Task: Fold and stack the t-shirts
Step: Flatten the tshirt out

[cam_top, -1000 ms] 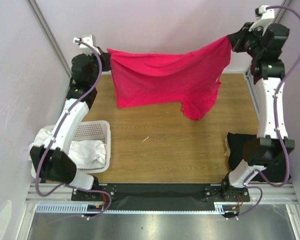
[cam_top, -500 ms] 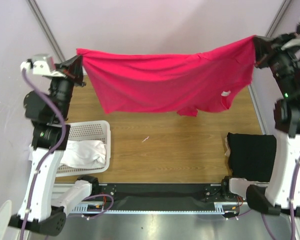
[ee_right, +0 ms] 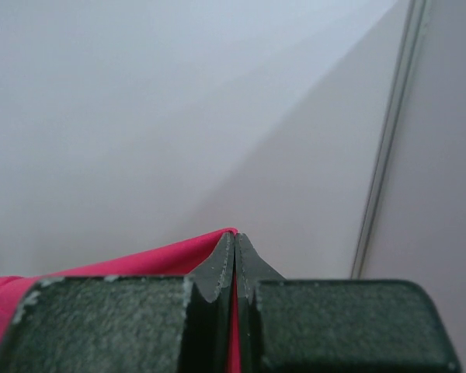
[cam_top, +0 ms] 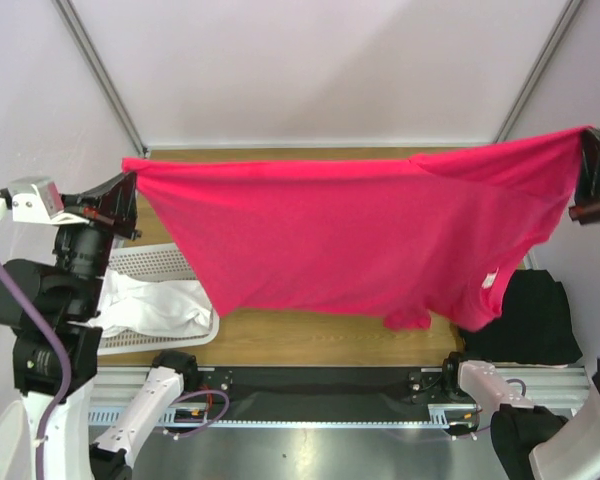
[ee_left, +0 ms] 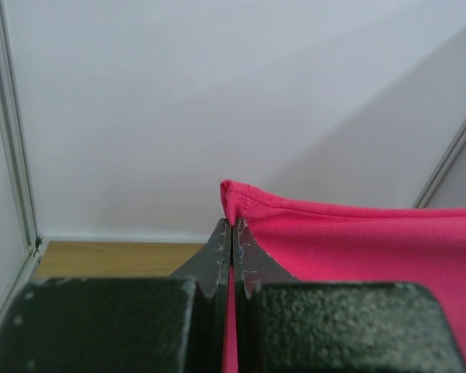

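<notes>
Holding the crimson-pink t-shirt (cam_top: pixel 360 240) stretched in the air between both arms: this is the spread-out step, fold not yet begun. Left gripper (ee_left: pixel 232 233) is clenched on one hemmed corner. Right gripper (ee_right: pixel 234 242) is clenched on the opposite corner. Both wrist views show fabric pinched between closed jaws.

Shirt hangs as a wide sheet above the table (cam_top: pixel 310 335), top edge taut, lower edge sagging, white neck label (cam_top: pixel 490 281) at lower right (collar end probably hangs down, not certain). Black t-shirt (cam_top: pixel 535 315) lies on the table at right. White t-shirts (cam_top: pixel 155 305) sit in the basket (cam_top: pixel 160 262) at left.

Judgement: next move calls for lowering the sheet flat onto bare wood between basket and black t-shirt, both arms together, with even tension so no corner slips.
</notes>
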You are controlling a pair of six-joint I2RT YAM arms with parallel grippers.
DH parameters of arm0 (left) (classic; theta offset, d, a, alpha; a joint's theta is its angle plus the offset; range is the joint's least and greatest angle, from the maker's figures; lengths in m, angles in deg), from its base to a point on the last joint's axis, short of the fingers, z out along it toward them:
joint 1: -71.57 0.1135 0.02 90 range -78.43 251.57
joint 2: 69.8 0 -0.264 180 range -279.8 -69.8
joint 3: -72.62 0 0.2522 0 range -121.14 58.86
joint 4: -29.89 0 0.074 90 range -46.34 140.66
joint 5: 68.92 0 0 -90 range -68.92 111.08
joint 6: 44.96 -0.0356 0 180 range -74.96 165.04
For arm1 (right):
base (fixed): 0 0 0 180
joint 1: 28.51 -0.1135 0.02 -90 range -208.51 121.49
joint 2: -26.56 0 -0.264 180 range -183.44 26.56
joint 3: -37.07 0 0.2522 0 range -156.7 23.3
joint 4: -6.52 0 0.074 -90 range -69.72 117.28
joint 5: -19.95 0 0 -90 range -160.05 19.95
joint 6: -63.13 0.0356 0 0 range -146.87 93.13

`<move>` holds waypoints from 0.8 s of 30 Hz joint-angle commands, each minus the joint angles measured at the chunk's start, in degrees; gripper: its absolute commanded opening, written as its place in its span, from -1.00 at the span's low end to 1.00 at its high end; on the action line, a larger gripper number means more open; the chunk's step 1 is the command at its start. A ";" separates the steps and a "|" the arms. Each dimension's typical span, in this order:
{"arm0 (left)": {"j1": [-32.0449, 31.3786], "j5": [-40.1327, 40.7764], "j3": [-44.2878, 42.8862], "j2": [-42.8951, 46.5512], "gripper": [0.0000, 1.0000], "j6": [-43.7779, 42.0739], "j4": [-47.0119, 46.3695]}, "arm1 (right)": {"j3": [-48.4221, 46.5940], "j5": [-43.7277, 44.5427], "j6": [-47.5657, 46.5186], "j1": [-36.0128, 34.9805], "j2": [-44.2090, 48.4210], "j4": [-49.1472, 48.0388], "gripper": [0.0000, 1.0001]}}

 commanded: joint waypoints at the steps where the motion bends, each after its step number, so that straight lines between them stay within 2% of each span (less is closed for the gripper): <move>1: -0.07 3.52 -2.70 0.36 -0.99 2.05 9.47 | -1.37 5.30 -0.93 0.12 -0.23 3.18 -1.00; 5: -0.16 2.29 1.06 0.10 -0.99 5.81 10.80 | 1.08 7.13 0.13 0.12 -1.10 8.17 -1.00; 8: -0.16 2.20 7.38 -0.25 -0.99 7.40 8.34 | 8.54 9.95 -0.48 0.03 -0.49 7.76 -1.00; 10: -0.16 1.85 10.38 -1.65 -0.99 7.85 6.32 | 17.50 11.36 -0.83 0.03 -0.14 6.00 -1.00; 16: -0.24 0.00 21.46 -9.37 -0.99 9.17 -7.55 | 40.33 6.54 0.57 0.12 -1.89 -12.50 -1.00; 17: -0.24 0.35 24.08 -10.79 -0.99 9.08 -11.93 | 42.03 5.75 0.83 0.12 -2.42 -14.64 -1.00; 20: -0.33 1.41 26.82 -16.76 -0.99 8.55 -17.05 | 46.60 3.46 1.10 0.12 -6.10 -21.68 -1.00; 24: -0.68 1.76 28.24 -25.72 -0.99 7.76 -28.01 | 49.07 0.91 1.89 0.21 -13.39 -27.83 -1.00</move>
